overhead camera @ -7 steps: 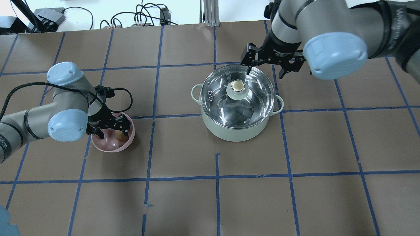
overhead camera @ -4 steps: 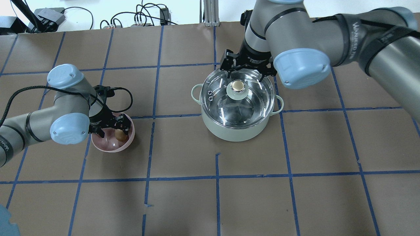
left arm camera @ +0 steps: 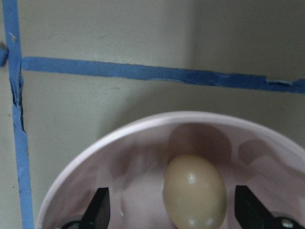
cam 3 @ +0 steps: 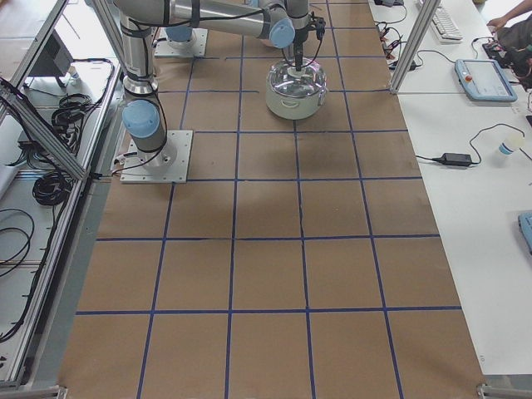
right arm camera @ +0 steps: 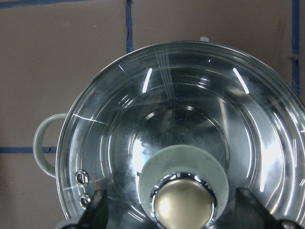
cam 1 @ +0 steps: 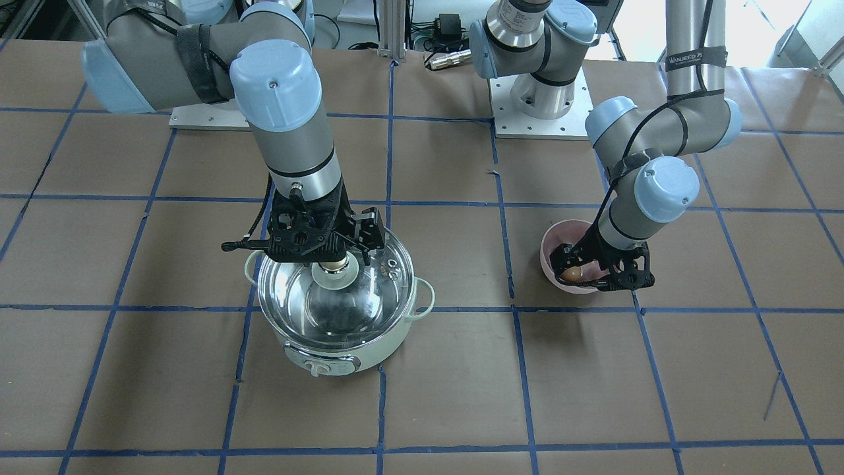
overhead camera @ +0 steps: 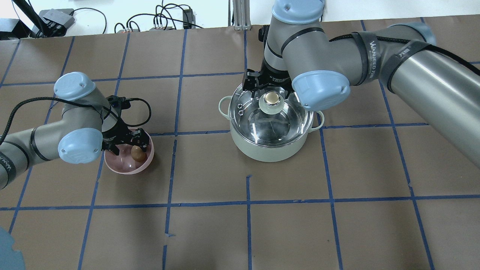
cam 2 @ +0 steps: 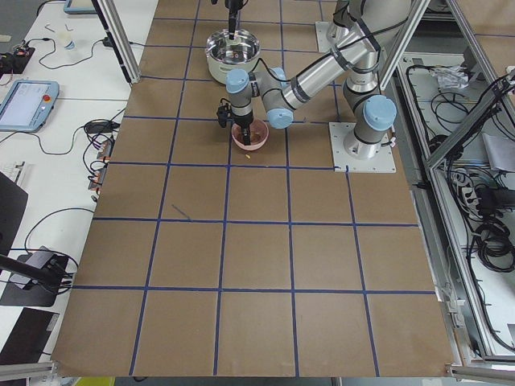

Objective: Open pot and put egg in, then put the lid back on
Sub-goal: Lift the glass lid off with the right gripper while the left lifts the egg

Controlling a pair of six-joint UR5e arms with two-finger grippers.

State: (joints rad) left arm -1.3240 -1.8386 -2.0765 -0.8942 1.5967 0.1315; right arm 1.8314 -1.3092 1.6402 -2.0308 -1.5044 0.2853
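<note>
The mint-green pot [overhead camera: 262,150] stands on the table with the glass lid [overhead camera: 288,120] on it. My right gripper [overhead camera: 268,89] is open and hangs just above the lid's beige knob [overhead camera: 271,98]. In the right wrist view one finger stands on each side of the knob [right arm camera: 185,205]. The brown egg [overhead camera: 138,153] lies in a pink bowl [overhead camera: 123,170]. My left gripper [overhead camera: 128,144] is open and low in the bowl. In the left wrist view its fingers flank the egg [left arm camera: 194,191] without touching it. From the front, the pot [cam 1: 369,346], the lid [cam 1: 316,310] and the egg [cam 1: 572,272] all show.
The table is brown paper crossed by blue tape lines [overhead camera: 247,202]. The pot's control knob [cam 1: 320,364] faces away from the robot. Cables and boxes [overhead camera: 56,18] lie beyond the far edge. The right arm's elbow [overhead camera: 318,90] hangs over the pot's right side.
My right arm has swung left from beyond the pot's far right rim until its open gripper is over the lid knob. The left gripper has stayed in place in the bowl.
</note>
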